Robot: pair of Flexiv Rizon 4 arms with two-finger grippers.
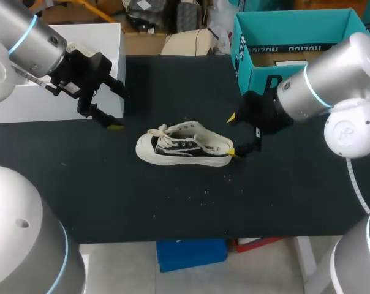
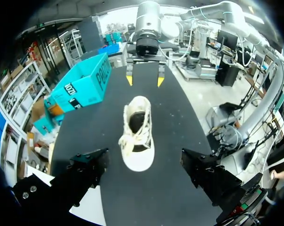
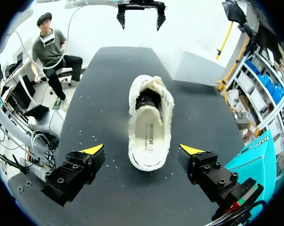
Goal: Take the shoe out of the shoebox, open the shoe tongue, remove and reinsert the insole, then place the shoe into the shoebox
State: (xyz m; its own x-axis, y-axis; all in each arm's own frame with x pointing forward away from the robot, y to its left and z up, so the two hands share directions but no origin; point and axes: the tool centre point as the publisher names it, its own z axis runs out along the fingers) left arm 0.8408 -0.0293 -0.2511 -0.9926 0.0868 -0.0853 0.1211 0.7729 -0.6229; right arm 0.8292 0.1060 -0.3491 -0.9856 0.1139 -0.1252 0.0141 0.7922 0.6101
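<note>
Working over the black table point(image 1: 173, 208), with the teal shoebox point(image 1: 295, 43) standing open at the far right edge, well apart from the shoe. Resting the shoe point(image 1: 185, 147) on its sole mid-table, toe pointing toward the left arm, heel toward the right. Hovering the left gripper point(image 1: 114, 109) near the toe end, fingers spread wide, touching nothing. Bracketing the heel with the right gripper point(image 1: 232, 135), fingers wide apart on either side; in the right wrist view, not pinching it. Showing the insole point(image 3: 149, 136) lying flat inside the shoe, with the laces point(image 2: 128, 141) tied in a bow near the toe.

Judging progress: taking the shoe out looking done, it being clear of the box. Not telling whether the insole is waiting to be pulled or already sitting back in place. Putting the shoe back into the shoebox remaining either way.
</note>
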